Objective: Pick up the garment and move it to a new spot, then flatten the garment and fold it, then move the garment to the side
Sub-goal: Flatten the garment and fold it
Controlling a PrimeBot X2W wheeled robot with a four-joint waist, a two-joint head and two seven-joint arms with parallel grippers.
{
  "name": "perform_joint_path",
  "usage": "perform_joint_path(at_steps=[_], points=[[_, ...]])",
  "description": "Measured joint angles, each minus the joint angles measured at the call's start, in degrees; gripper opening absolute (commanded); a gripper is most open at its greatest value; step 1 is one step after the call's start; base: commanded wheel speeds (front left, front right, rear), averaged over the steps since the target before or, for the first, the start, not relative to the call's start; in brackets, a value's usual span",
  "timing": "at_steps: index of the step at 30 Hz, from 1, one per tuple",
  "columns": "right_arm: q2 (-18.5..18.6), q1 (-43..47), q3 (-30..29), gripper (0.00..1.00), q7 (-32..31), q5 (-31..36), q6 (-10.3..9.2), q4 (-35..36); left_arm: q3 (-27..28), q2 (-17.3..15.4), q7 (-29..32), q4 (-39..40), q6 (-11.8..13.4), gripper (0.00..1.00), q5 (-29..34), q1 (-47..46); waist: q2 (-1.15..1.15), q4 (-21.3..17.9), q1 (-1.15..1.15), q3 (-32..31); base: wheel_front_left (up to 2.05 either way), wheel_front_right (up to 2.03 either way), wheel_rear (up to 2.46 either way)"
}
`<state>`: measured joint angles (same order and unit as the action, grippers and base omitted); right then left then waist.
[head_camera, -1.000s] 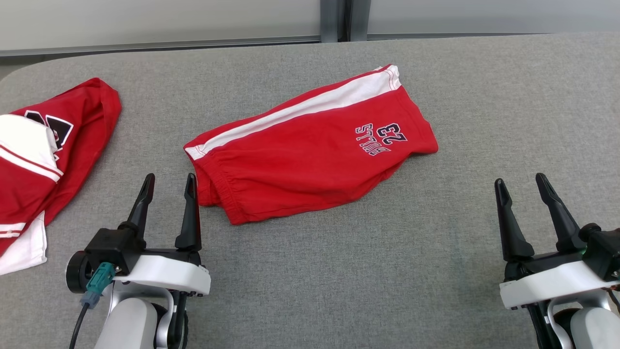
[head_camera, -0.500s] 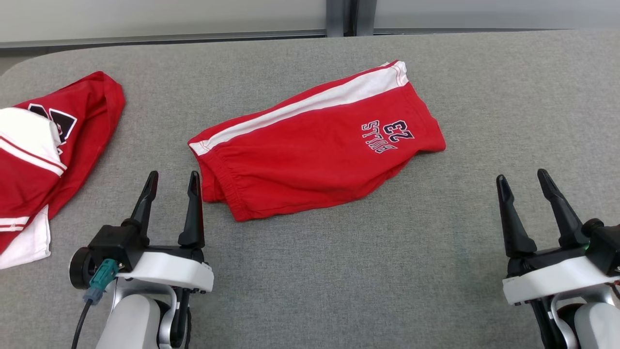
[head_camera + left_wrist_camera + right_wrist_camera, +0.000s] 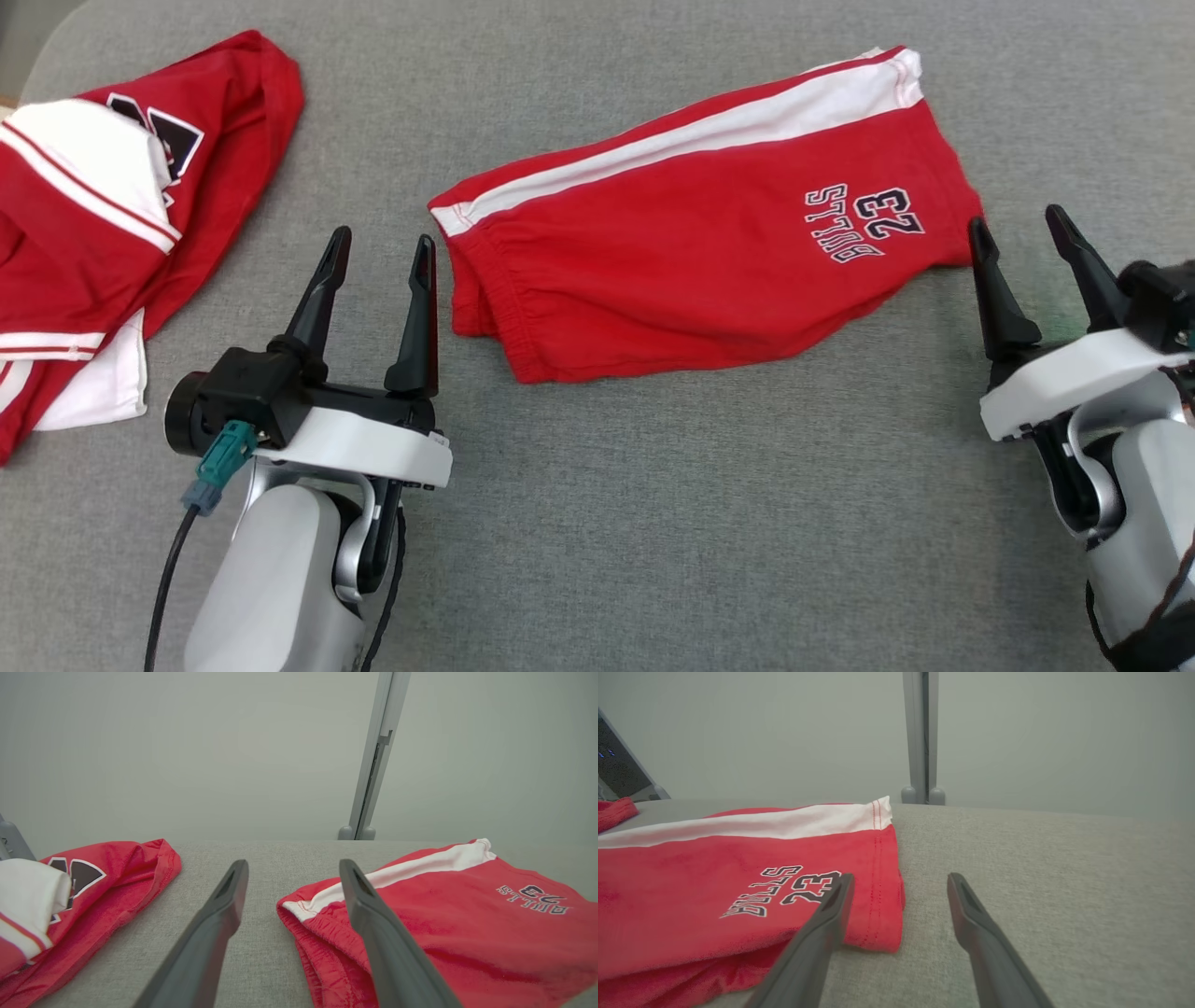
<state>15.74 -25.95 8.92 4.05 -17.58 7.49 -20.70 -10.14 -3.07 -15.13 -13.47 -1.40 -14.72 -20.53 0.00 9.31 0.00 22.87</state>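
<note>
A crumpled red-and-white jersey [image 3: 112, 215] lies at 10 o'clock on the grey fabric counter [image 3: 700, 513]; a grey upright post [image 3: 920, 737] stands at 12 o'clock beyond it.

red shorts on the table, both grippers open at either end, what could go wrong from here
1. The shorts lie doubled, with layers stacked at the waistband by the left gripper; a pinch there may catch only the top layer.
2. The right gripper straddles the leg hem, one finger off the cloth; closing could take just a corner.
3. The jersey lies close on the left; moving that way could tangle them.
</note>
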Motion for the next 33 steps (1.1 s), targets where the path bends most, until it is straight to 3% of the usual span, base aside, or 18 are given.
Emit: perform_joint_path(at_steps=[9, 10, 11, 12, 23, 33], points=[[0.00, -9.42, 5.55, 1.00, -1.11, -4.12, -0.01, -14.24, -1.18, 0.22, -0.01, 0.08, 0.21, 1.00, -1.29, -1.40, 0.00, 3.08, 0.00, 2.84, 0.00, 0.00, 0.00], [-0.11, -10.00, 5.89, 0.84, -1.15, -4.94, -0.01, -15.04, -1.33, 0.24, -0.01, 0.09, 0.32, 1.00, -1.51, -1.40, 0.00, 3.03, 0.00, 2.86, 0.00, 0.00, 0.00], [-0.22, -10.48, 6.37, 0.20, -1.56, -5.97, -0.01, -15.64, -1.40, 0.21, -0.01, 0.16, 0.45, 1.00, -1.55, -1.41, 0.00, 2.93, 0.00, 2.89, 0.00, 0.00, 0.00], [-0.22, -10.91, 7.08, 0.00, -1.62, -6.49, -0.01, -16.00, -1.42, 0.21, -0.01, 0.24, 0.46, 1.00, -1.55, -1.42, 0.00, 2.79, 0.00, 2.90, 0.00, 0.00, 0.00], [-2.27, -7.14, 11.87, 0.00, 4.61, -13.21, -0.01, -14.79, -0.15, 0.26, -0.01, -0.32, 0.59, 1.00, -0.81, -0.38, 0.00, -0.71, 0.00, 0.37, 0.00, 0.00, 0.00], [-4.91, 6.73, 6.02, 0.00, 8.49, -13.17, 0.07, -9.09, 1.63, -0.45, -0.01, -0.93, 0.19, 1.00, 0.29, 2.41, 0.00, -3.90, 0.00, -3.96, 0.00, 0.00, 0.00]])
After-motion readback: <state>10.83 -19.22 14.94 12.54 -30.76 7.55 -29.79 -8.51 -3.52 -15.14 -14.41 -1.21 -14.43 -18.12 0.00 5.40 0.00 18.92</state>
